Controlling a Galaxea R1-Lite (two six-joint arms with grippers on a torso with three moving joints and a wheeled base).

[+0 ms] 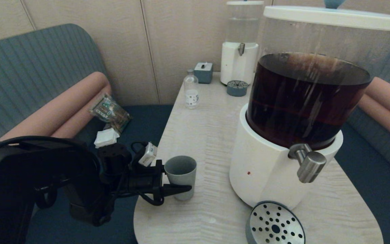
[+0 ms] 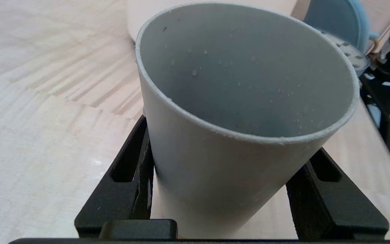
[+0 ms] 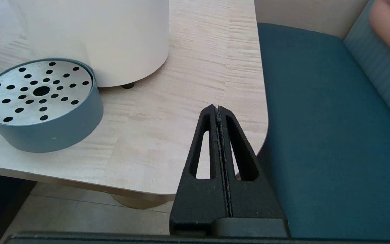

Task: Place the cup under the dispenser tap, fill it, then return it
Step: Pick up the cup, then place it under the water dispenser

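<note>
The grey cup [image 1: 180, 173] stands near the table's front left edge, well left of the big dispenser. My left gripper [image 1: 185, 180] reaches in from the left and is shut on the cup, one black finger on each side of it. In the left wrist view the cup [image 2: 215, 183] fills the gap between both fingers [image 2: 137, 162]; it holds no liquid, only droplets on its inner wall. The steel dispenser tap [image 1: 309, 165] juts from the white base under the dark brown liquid, with only the drip tray beneath it. My right gripper [image 3: 218, 108] is shut and empty by the table's near right corner.
A perforated steel drip tray [image 1: 275, 226] lies on the table before the big dispenser's white base [image 1: 261, 169]. At the back stand a smaller clear-liquid dispenser [image 1: 239, 51], its small drip tray [image 1: 237, 88], a glass bottle [image 1: 191, 89] and a grey box [image 1: 203, 72]. Blue bench seats flank the table.
</note>
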